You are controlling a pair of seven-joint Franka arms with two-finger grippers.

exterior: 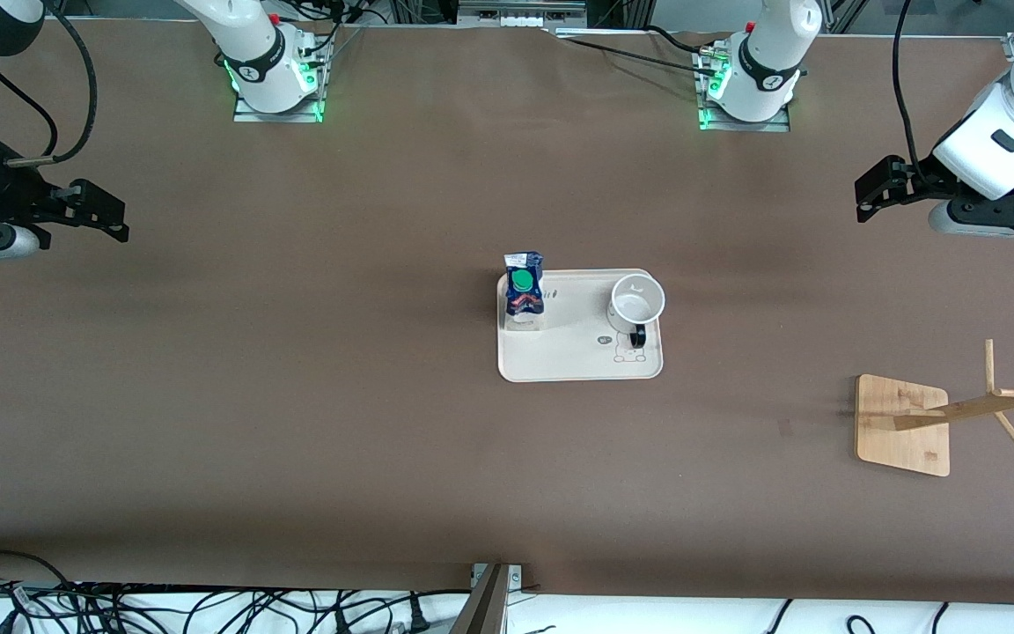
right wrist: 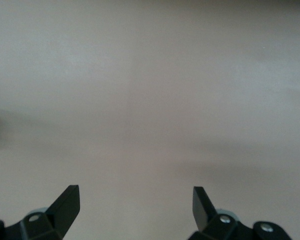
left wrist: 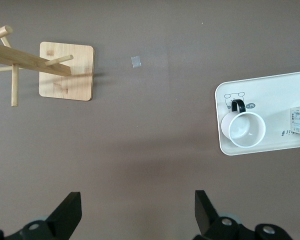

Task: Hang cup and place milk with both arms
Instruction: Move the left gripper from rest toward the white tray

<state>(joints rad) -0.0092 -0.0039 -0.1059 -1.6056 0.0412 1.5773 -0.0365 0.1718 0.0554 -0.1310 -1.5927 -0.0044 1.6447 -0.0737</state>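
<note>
One cup (exterior: 637, 300), one milk (exterior: 525, 290), one tray (exterior: 579, 361), one wooden rack (exterior: 903, 425).

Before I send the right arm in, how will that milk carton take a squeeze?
The milk stands tall and narrow on the tray, so a high push may tip it. Its carton walls probably dent under a hard pinch.

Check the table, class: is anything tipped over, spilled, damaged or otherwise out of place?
Nothing stands out. The cup and the milk carton stand upright on the tray, apart, with no spill. The wooden rack stands on its base toward the left arm's end of the table.
</note>
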